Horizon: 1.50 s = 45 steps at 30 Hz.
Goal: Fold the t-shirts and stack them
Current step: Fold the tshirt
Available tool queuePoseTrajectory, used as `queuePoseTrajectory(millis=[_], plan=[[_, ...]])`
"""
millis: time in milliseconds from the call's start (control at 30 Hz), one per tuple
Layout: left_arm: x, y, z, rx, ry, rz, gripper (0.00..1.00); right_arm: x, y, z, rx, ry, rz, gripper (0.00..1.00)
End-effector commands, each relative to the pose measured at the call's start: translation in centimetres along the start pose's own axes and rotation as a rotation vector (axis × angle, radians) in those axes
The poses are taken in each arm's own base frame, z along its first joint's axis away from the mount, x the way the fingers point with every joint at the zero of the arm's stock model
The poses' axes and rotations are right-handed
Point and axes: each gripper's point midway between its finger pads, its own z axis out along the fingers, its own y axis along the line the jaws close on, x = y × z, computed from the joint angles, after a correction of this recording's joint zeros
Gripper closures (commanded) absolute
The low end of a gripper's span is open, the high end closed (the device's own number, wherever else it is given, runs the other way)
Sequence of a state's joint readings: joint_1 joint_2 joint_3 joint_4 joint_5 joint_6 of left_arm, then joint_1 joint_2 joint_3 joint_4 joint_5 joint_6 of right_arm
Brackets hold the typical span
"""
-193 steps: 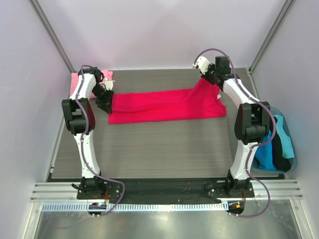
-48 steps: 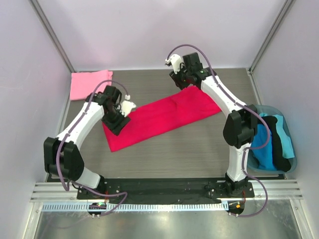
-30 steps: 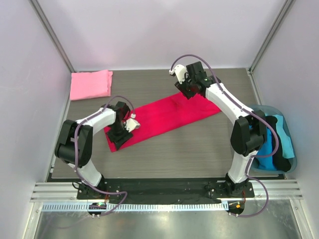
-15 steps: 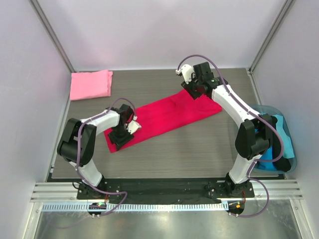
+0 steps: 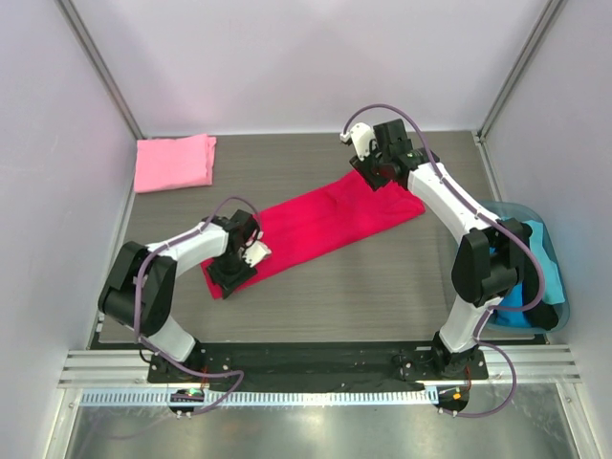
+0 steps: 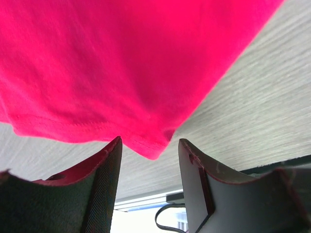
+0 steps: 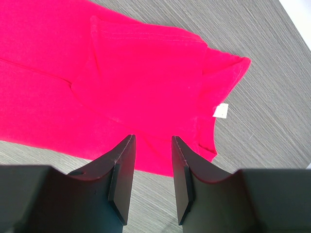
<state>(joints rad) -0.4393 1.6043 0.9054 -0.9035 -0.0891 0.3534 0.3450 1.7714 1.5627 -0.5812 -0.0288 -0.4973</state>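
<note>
1. Left fingers [image 5: 232,271]: positioned at the near-left end of the red t-shirt [image 5: 325,222]. In the left wrist view the left fingers [image 6: 112,158] are spread apart. A hemmed corner of the red t-shirt [image 6: 121,63] lies in the gap between the tips, and neither finger presses on it. State: released.

2. Red t-shirt: folded into a long narrow strip. It lies flat on the table [image 5: 316,296] and runs diagonally from its near-left end to its far-right end.

3. Right fingers [image 5: 376,175]: positioned over the far-right end of the red t-shirt. In the right wrist view the right fingers [image 7: 125,155] stand parted above the cloth [image 7: 141,73], with nothing held between them. State: released. The white neck label [image 7: 221,110] shows near the edge of this end.

4. Bin [image 5: 561,308]: to the right of the red t-shirt, off the table edge. It holds blue and black cloth.

5. Pink t-shirt [image 5: 173,162]: folded, lying well apart from the red t-shirt, beyond its near-left end in the far-left corner of the table.
</note>
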Motion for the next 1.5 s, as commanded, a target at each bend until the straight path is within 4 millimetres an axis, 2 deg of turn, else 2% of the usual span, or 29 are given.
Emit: queuePoseTrajectory(millis=[0,167,233,333,367,400,433,467,533,567,600,633,700,733,833,900,1033,1200,1300,1367,1400,1467], plan=[[0.9,-0.5,-0.4,-0.015,0.010,-0.016,0.49,-2.1,-0.5,-2.0,0.025,-0.082,0.005,0.59],[1.3,-1.0,0.8,0.006,0.048,-0.017,0.50,-2.3,-0.6,-1.9,0.026,-0.086,0.005,0.59],[1.0,-1.1,1.3,0.010,0.054,-0.021,0.54,-2.2,-0.5,-1.8,0.026,-0.083,0.005,0.59],[1.1,-1.3,2.2,0.021,0.091,-0.024,0.72,-1.7,-0.5,-1.6,0.031,-0.069,-0.001,0.59],[1.0,-1.4,2.2,0.021,0.097,-0.024,0.89,-1.6,-0.7,-1.6,0.036,-0.067,0.002,0.59],[1.1,-1.5,2.3,0.027,0.109,-0.021,0.98,-1.3,-1.0,-1.5,0.051,-0.060,0.013,0.59],[1.2,-1.6,2.1,0.033,0.113,-0.018,1.00,-0.8,-1.3,-1.3,0.054,-0.054,0.035,0.59],[0.8,-2.1,1.8,0.057,0.104,-0.001,1.00,0.2,-2.5,-0.8,0.071,-0.040,0.099,0.59],[1.6,-3.7,1.0,0.135,0.153,0.033,1.00,1.0,-4.1,-0.1,0.088,-0.029,0.179,0.59],[1.2,-4.9,0.4,0.175,0.155,0.094,1.00,2.0,-4.8,0.9,0.090,-0.001,0.223,0.58],[2.1,-7.1,-0.6,0.284,0.190,0.126,1.00,3.3,-6.2,1.3,0.107,0.023,0.269,0.58],[2.5,-8.1,-1.0,0.328,0.215,0.171,1.00,3.6,-7.1,1.6,0.124,0.035,0.282,0.58],[3.4,-10.8,-2.4,0.414,0.276,0.283,1.00,5.4,-8.1,3.1,0.129,0.080,0.312,0.57],[3.8,-12.2,-2.9,0.456,0.300,0.342,1.00,5.5,-8.5,3.3,0.123,0.082,0.318,0.57],[4.3,-14.3,-4.4,0.525,0.354,0.407,1.00,7.1,-8.4,5.1,0.097,0.144,0.307,0.58],[4.3,-15.0,-5.2,0.555,0.387,0.422,1.00,7.6,-8.3,5.7,0.090,0.160,0.299,0.58],[2.6,-16.4,-6.3,0.565,0.364,0.445,1.00,8.3,-7.9,6.9,0.075,0.185,0.305,0.58],[1.7,-17.9,-7.3,0.610,0.368,0.430,1.00,10.0,-7.2,7.6,0.059,0.244,0.311,0.60],[1.3,-18.1,-7.3,0.607,0.361,0.432,1.00,11.7,-6.3,8.7,0.032,0.292,0.307,0.62],[1.4,-18.3,-7.2,0.607,0.367,0.438,1.00,12.0,-6.0,9.3,0.019,0.302,0.314,0.62],[1.3,-18.4,-7.2,0.608,0.366,0.441,1.00,12.8,-5.5,10.2,0.000,0.324,0.318,0.62],[1.4,-18.7,-7.3,0.609,0.369,0.448,1.00,12.5,-5.7,11.1,-0.004,0.326,0.317,0.63]])
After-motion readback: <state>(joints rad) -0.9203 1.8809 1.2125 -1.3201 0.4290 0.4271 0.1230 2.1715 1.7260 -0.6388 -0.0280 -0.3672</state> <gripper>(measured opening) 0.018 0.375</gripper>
